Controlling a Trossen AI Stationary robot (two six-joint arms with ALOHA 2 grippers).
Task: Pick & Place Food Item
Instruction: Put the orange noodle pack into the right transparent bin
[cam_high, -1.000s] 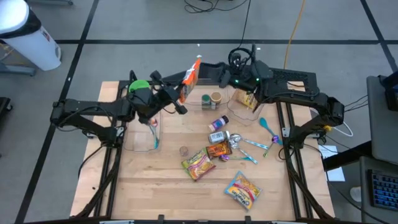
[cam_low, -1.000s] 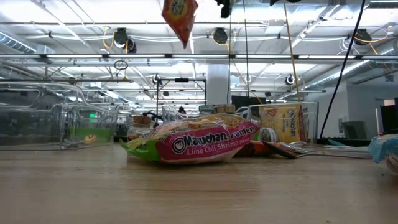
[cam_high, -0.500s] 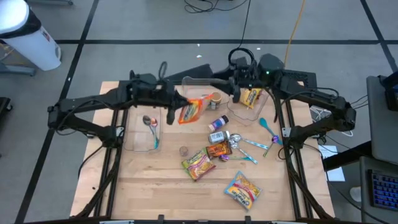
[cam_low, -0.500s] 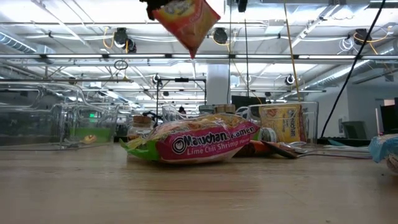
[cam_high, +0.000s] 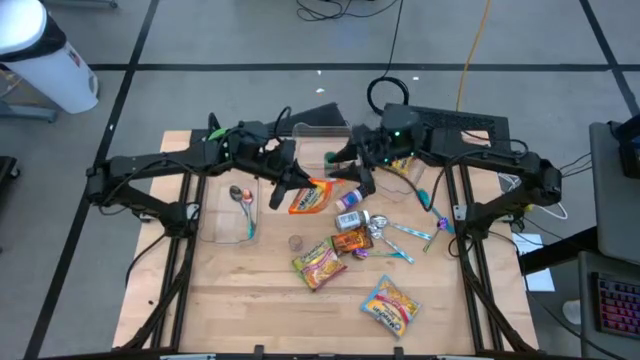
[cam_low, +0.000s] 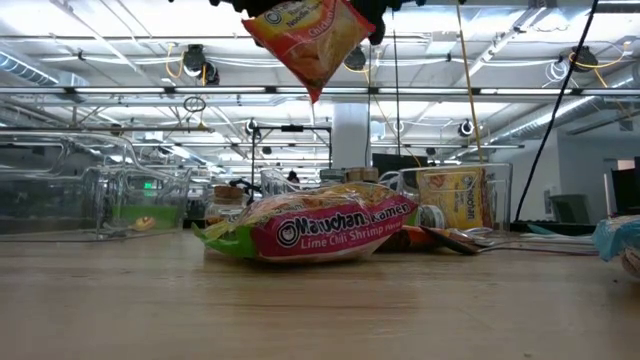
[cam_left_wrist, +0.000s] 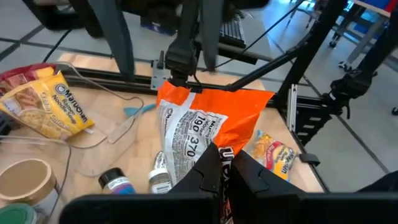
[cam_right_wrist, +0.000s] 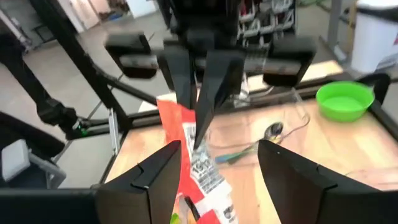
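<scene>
An orange noodle packet (cam_high: 310, 196) hangs in the air above the table's far middle, and my left gripper (cam_high: 295, 182) is shut on it. In the low view the packet (cam_low: 305, 40) shows at the top with one corner pointing down. My right gripper (cam_high: 346, 173) faces it from the right, open. Its two fingers (cam_right_wrist: 155, 177) stand on either side of the packet's free end (cam_right_wrist: 202, 171), and I see no touch. The right wrist view shows the left gripper (cam_right_wrist: 202, 93) on the packet's other end. My left gripper pinches the packet's sealed edge (cam_left_wrist: 214, 152) between its two fingers. The fingers come nearly level from the table's left. The packet is lifted clear of the table and stretches away from the fingers, tilted, with its printed front toward the near edge.
A clear bin (cam_high: 228, 210) with a spoon stands at the left, and a clear bin (cam_high: 405, 170) with a yellow packet at the far right. Ramen packets (cam_high: 318, 262) (cam_high: 390, 305), a small bottle (cam_high: 350, 200), jars (cam_high: 340, 158) and spoons (cam_high: 430, 205) lie below. A green bowl (cam_right_wrist: 341, 99) sits far left.
My left gripper has carried the packet from high at the far edge down and toward the near edge, rolling its wrist. The packet has turned from edge-up to lying flatter. My right gripper has come down and toward the near edge from above the table's far middle, up to the packet.
</scene>
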